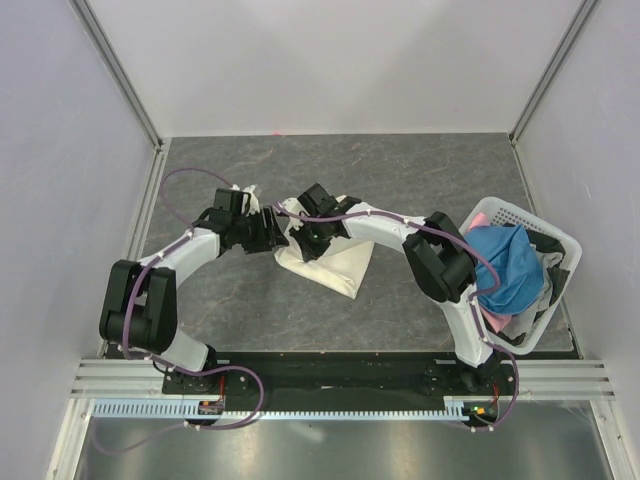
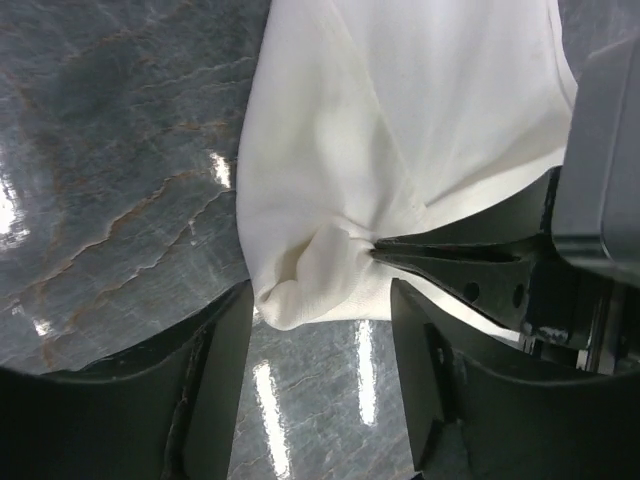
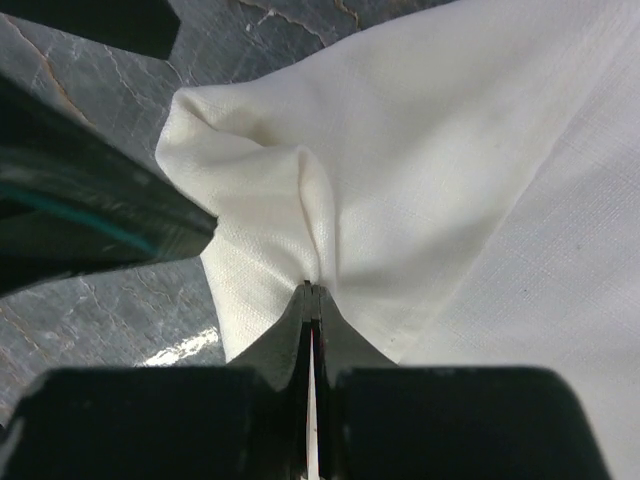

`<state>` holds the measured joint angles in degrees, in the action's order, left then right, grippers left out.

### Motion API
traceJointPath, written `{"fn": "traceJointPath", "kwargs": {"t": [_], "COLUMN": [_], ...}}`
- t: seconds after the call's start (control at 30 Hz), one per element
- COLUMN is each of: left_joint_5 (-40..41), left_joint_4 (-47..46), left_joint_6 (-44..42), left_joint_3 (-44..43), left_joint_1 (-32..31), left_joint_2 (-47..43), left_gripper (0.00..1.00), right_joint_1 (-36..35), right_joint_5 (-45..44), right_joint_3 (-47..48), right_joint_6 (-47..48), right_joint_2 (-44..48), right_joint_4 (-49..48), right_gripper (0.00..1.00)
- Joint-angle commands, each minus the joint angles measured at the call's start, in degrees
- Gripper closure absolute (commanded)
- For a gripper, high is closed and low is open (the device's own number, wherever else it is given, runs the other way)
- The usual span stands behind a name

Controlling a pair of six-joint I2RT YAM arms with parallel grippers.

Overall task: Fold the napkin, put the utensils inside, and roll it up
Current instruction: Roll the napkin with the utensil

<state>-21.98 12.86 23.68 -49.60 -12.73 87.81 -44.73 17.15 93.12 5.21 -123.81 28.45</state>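
A white basket [image 1: 530, 215] sits at the right edge of the grey table [image 1: 400, 170], stuffed with a blue cloth [image 1: 512, 268]; a pink cloth [image 1: 481, 216] pokes out.

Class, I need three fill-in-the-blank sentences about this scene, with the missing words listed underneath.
1. The right arm's fingers are ____ on a fold of the cream-white cloth napkin.
2. The left arm's fingers stand ____, either side of the napkin's corner.
3. The blue cloth lies in the white plastic ____.
Missing words: shut; open; basket.

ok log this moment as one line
step: folding | napkin: corner bunched | left end effector: open, astride that corner | right end effector: shut on napkin corner
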Motion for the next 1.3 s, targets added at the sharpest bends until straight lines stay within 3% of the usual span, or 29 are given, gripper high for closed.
{"fn": "traceJointPath", "kwargs": {"t": [0.0, 0.43, 0.53, 0.63, 0.87, 1.0, 1.03, 1.13, 1.27], "left_joint_5": [2.55, -3.33, -4.74, -5.0, -7.29, -7.47, -7.38, -6.85, -6.85], "left_joint_4": [-5.74, -16.99, -17.35, -17.78, -18.22, -15.95, -14.72, -10.6, -2.42], "left_joint_6": [-0.83, 1.54, 1.63, 1.72, 2.33, 2.07, 1.98, 2.33, 2.6], "left_joint_3": [3.1, 5.57, 4.78, 5.22, 5.22, 5.22, 5.13, 4.08, 1.01], "left_joint_1": [-0.1, -0.1, -0.1, -0.1, -0.1, -0.01, -0.01, -0.1, -0.1], "left_joint_2": [-2.73, 4.29, 6.41, 7.29, 9.92, 9.14, 8.87, 8.08, 9.04], "left_gripper": [0.31, 0.28, 0.35, 0.5, 0.93, 0.98, 0.98, 0.98, 0.98], "right_joint_1": [0.34, 0.52, 0.52, 0.61, 0.52, 0.52, 0.52, 0.35, -2.98], "right_joint_5": [1.49, 3.68, 3.95, 4.38, 4.74, 3.77, 3.42, 1.58, -4.74], "right_joint_3": [-0.92, -1.45, -1.63, -1.45, -0.4, 2.14, 2.59, 2.07, -5.56], "right_joint_6": [-0.12, 0.59, 0.67, 0.85, 1.73, 2.7, 2.78, 2.79, 5.58], "right_joint_2": [-1.52, -2.14, -2.14, -2.31, -1.79, -0.03, 0.84, 4.53, 12.96], "right_joint_4": [-0.32, -0.23, -0.32, -0.32, -0.15, 0.56, 0.56, -0.4, -9.86], "right_gripper": [0.99, 0.99, 0.99, 0.99, 0.98, 0.94, 0.91, 0.58, 0.4]}}
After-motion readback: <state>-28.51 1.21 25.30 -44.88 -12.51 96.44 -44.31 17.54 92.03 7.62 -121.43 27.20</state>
